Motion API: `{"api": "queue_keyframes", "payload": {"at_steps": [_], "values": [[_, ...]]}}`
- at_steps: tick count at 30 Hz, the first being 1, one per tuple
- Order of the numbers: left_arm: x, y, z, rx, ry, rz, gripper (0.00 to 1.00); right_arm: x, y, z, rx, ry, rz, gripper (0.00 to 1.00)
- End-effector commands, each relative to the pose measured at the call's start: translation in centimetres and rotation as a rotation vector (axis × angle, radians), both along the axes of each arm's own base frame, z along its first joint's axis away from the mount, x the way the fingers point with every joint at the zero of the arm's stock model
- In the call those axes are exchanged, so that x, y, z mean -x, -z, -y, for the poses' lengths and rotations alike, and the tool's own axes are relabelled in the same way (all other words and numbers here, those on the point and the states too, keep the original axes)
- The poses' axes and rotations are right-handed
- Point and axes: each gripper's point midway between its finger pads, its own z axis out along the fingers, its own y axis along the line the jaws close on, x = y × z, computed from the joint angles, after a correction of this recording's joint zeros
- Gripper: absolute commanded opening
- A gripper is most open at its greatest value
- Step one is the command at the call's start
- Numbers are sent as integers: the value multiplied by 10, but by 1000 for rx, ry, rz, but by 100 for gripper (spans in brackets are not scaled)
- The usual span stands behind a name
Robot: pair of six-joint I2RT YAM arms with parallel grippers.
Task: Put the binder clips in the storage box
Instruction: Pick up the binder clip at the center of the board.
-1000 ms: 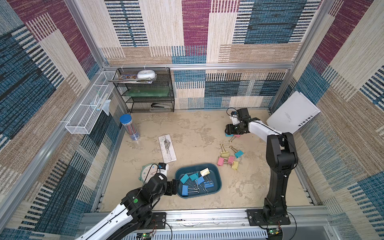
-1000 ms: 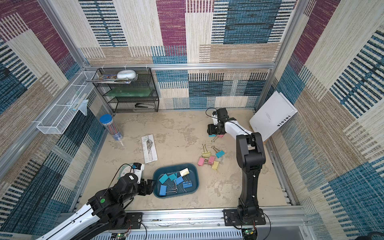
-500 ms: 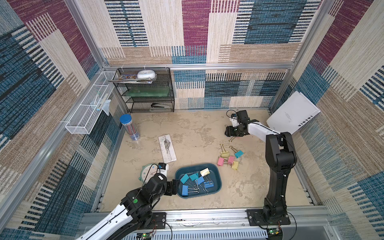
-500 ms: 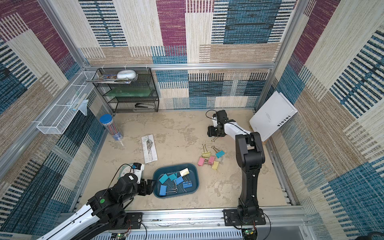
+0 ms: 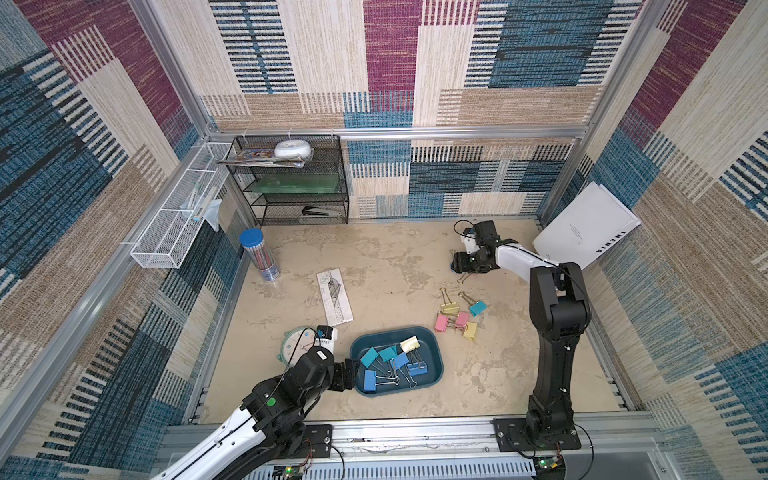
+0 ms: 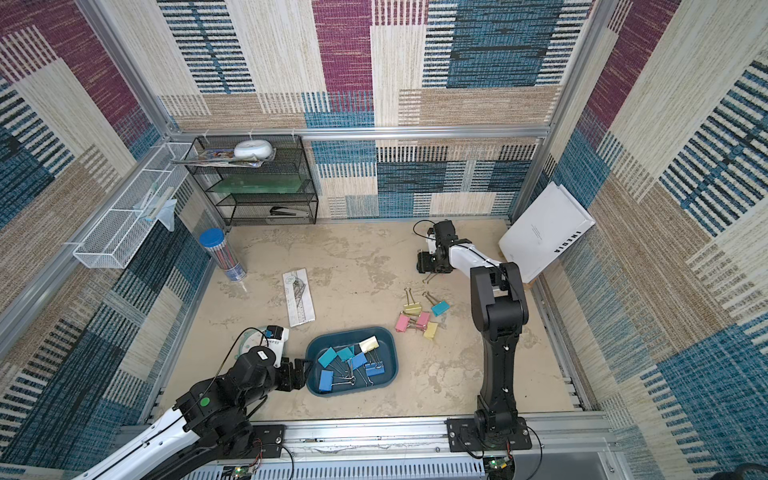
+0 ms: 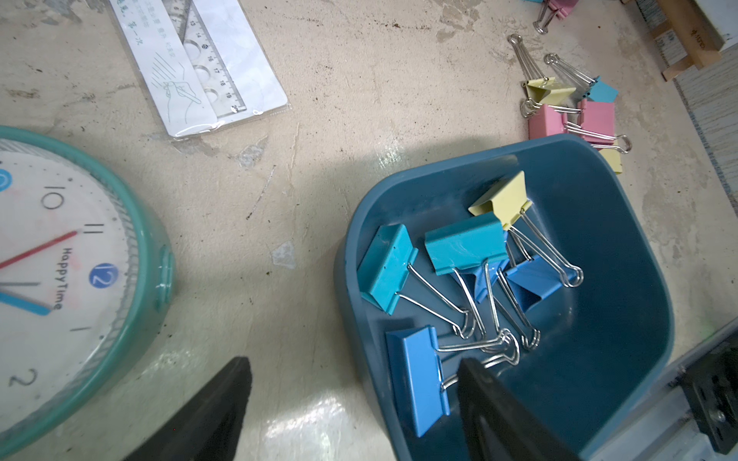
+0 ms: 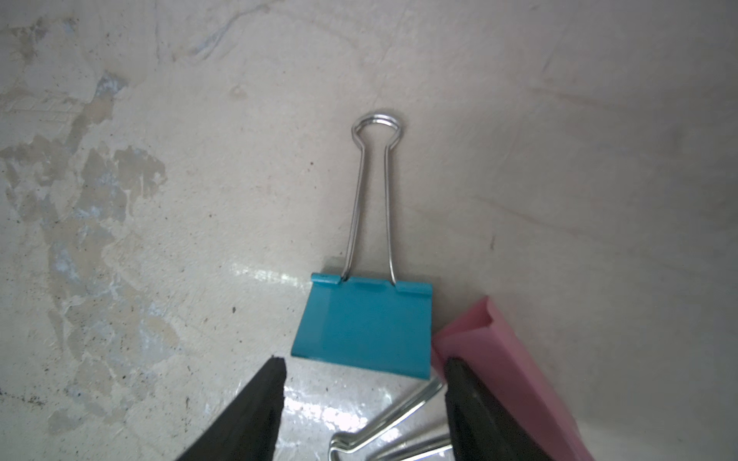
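1. Left gripper (image 7: pixel 353 361): jaws spread wide, gripping nothing. They straddle the near wall of the storage box (image 7: pixel 599 319), with one finger over the box's inside and the other over bare table outside it.
2. Just ahead of the inner finger, inside the box, lies a heap of binder clips (image 7: pixel 465 241): two teal, three blue, one yellow, wire handles tangled. The nearest blue one sits partly under the fingertip; whether they touch, I cannot tell.
3. Teal clock (image 7: pixel 60 259) lies flat near the outer finger's side.
4. Right gripper (image 8: pixel 364 361): low over the table, well apart from the box, jaws parted and pinching nothing.
5. Teal binder clip (image 8: pixel 363 323) lies just ahead of those fingertips, in line with the gap, handle pointing away. Pink binder clip (image 8: pixel 491 347) lies hard beside one finger's outer face. Wire handles lie in the gap.
6. Loose cluster (image 5: pixel 449 307) of five clips lies on the table between right gripper and box, nearer the box.
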Motion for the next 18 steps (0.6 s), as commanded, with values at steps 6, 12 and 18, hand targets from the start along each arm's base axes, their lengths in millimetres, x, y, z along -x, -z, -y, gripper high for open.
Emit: {"api": "queue_keyframes", "payload": {"at_steps": [6,12,18], "values": [[-1,0,-1,-8,0,5,85,0,-9,-12,-48,-28,17,67],[-1,-1,-1,-7,1,7,85,0,-7,-17,-34,-38,3,67],[-1,-1,0,-8,3,6,85,-2,-8,-29,12,-58,3,68]]}}
